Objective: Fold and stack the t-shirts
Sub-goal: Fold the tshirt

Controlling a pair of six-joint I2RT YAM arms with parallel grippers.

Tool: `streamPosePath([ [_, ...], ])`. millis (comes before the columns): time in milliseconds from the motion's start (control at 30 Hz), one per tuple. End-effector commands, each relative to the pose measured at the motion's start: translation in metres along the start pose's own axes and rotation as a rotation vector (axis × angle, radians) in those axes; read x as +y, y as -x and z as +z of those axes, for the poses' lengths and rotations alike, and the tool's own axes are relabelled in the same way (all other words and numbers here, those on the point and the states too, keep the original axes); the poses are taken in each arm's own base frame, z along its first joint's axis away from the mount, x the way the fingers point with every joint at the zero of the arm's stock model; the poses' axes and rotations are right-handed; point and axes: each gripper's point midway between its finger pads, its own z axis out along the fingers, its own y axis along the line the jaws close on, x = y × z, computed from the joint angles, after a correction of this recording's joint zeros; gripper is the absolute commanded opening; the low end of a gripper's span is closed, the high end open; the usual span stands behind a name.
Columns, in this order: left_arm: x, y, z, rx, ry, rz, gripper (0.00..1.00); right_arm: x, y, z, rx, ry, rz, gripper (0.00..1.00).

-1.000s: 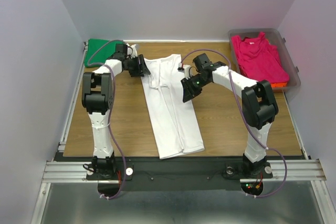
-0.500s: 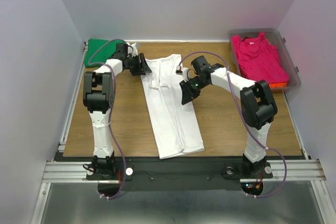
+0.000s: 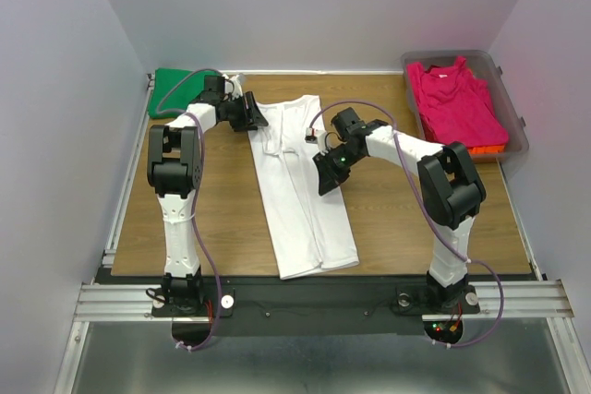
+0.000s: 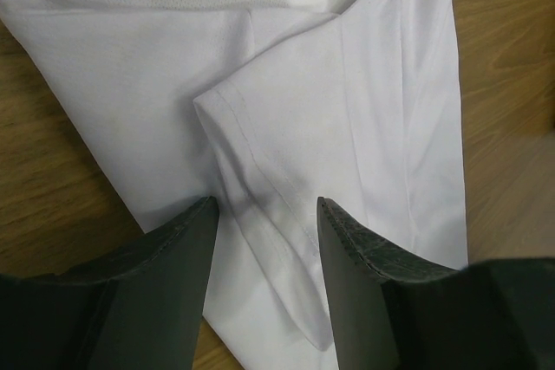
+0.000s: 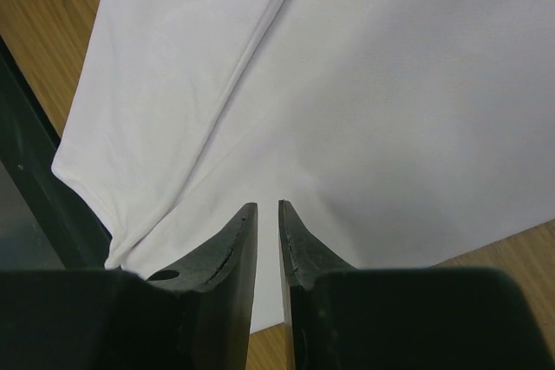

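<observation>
right claw [image 5: 267, 204], now a narrow slit, has slid onto the white shirt [image 3: 309, 219]; left claw [image 4: 265, 201] wide; fold underway.

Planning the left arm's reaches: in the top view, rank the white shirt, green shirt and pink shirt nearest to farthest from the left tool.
1. white shirt, directly under the left tool.
2. green shirt, far-left corner.
3. pink shirt, in the tub, far right.
</observation>
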Motion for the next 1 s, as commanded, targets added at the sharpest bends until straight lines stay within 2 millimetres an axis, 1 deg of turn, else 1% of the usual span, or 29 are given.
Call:
streamPosePath([
  [0, -0.027, 0.024, -0.007, -0.06, -0.062, 0.051, 0.61, 0.006, 0.005, 0.002, -0.021, 0.017, -0.052, 0.21],
  [100, -0.032, 0.027, -0.008, -0.07, -0.07, 0.061, 0.61, 0.006, 0.002, 0.003, -0.015, 0.015, -0.048, 0.19],
  [400, -0.03, 0.023, 0.001, -0.051, -0.078, 0.038, 0.56, 0.005, 0.0, 0.002, -0.014, 0.005, -0.049, 0.18],
  [500, -0.027, 0.019, 0.004, -0.039, -0.08, 0.025, 0.52, 0.006, -0.001, 0.003, -0.013, 0.007, -0.051, 0.18],
  [533, -0.028, 0.019, 0.004, -0.04, -0.085, 0.025, 0.49, 0.006, 0.0, 0.002, -0.016, 0.012, -0.051, 0.18],
  [600, -0.038, 0.022, 0.003, -0.038, -0.115, 0.039, 0.44, 0.008, -0.001, 0.002, -0.014, 0.016, -0.051, 0.18],
  [633, -0.045, 0.022, 0.002, -0.035, -0.136, 0.044, 0.39, 0.007, -0.002, 0.002, -0.014, 0.016, -0.05, 0.17],
  [700, -0.054, 0.025, 0.0, -0.038, -0.156, 0.059, 0.36, 0.006, -0.003, 0.002, -0.01, 0.013, -0.047, 0.17],
  [733, -0.063, 0.023, 0.002, -0.033, -0.17, 0.073, 0.35, 0.006, -0.005, 0.003, -0.007, 0.011, -0.047, 0.17],
  [867, -0.079, 0.021, 0.007, -0.03, -0.181, 0.099, 0.37, 0.006, -0.005, 0.003, -0.006, 0.013, -0.046, 0.17],
  [967, -0.079, 0.021, 0.012, -0.032, -0.165, 0.098, 0.38, 0.006, -0.006, 0.003, -0.005, 0.013, -0.046, 0.17],
])
